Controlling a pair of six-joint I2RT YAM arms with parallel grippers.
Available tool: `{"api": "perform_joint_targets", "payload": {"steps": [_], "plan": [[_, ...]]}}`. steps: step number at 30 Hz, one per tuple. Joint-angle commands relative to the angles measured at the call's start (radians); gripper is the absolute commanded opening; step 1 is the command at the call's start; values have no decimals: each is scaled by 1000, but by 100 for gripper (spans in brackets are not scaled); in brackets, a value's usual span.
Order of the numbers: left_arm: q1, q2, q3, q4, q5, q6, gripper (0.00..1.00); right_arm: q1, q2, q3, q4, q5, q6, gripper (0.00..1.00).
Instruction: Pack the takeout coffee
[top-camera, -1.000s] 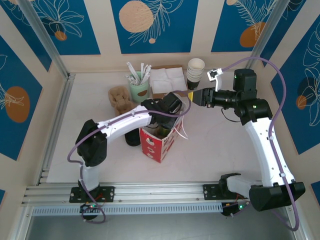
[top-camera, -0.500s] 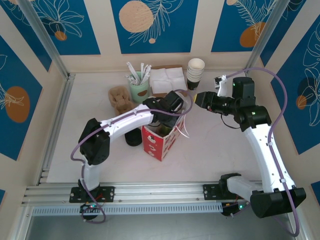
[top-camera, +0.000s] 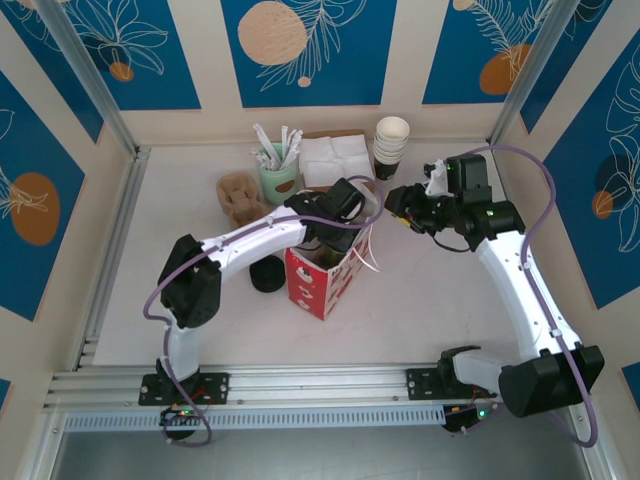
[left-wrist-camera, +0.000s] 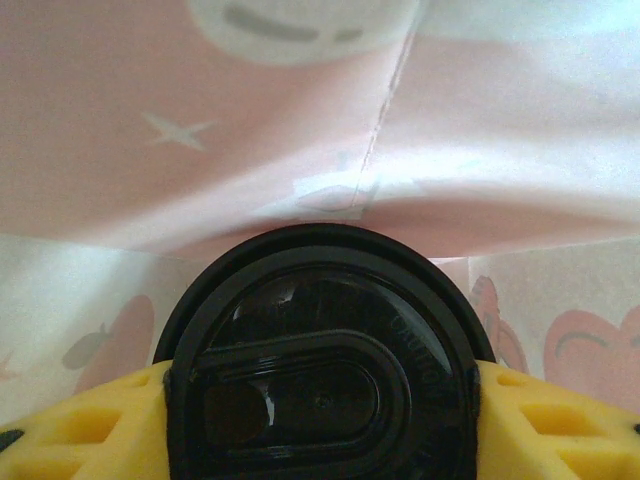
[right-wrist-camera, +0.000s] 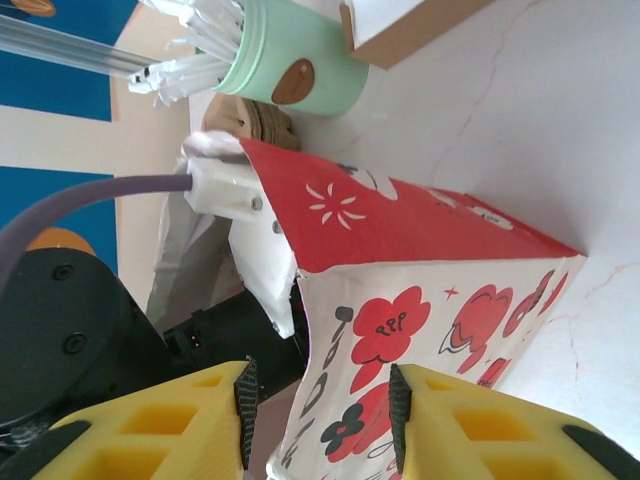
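The takeout coffee (left-wrist-camera: 320, 370) — where is it?

Down inside the red paper bag (top-camera: 322, 285), lid toward the bag's mouth. The left gripper (left-wrist-camera: 320, 415) clamps it at the lid's sides, jaws about half apart, probably so it goes in without tipping.

And the other arm?

The right gripper (right-wrist-camera: 320, 410) hangs beside the bag's mouth, part open and empty — likely there to steady it.

Materials?

Glossy black plastic lid with an oval recess, soft yellow latticed pads (left-wrist-camera: 90, 425), and thin printed paper glowing pink inside.

Yellow foam jaws of the right gripper (right-wrist-camera: 318, 405) stand apart, straddling a red flower-printed paper bag's (right-wrist-camera: 400, 235) edge; mint-green cup (right-wrist-camera: 300, 70) behind, on pale marble counter (right-wrist-camera: 560, 130).
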Motion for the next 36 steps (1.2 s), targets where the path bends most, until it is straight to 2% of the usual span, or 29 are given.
{"api": "perform_joint_targets", "payload": {"steps": [1,14,16,17,18,19,23,26,36], "plan": [[15,91,-25,-64,67,12,56,23,14,25,-4,-14,34,42],[20,95,30,-83,69,-19,57,74,108,85,-91,32,2,42],[21,94,31,-86,66,-24,58,76,121,98,-102,32,-7,38],[20,94,32,-86,64,-27,58,78,128,103,-110,34,-11,30],[20,92,33,-88,61,-27,59,80,130,108,-116,35,-21,20],[20,92,35,-90,59,-30,60,81,132,111,-123,37,-27,15],[20,82,60,-113,49,-41,70,80,131,131,-170,61,-50,3],[21,72,91,-135,39,-51,76,81,131,140,-190,75,-70,0],[19,52,171,-190,29,-79,93,109,160,246,-333,152,-144,0]]}}
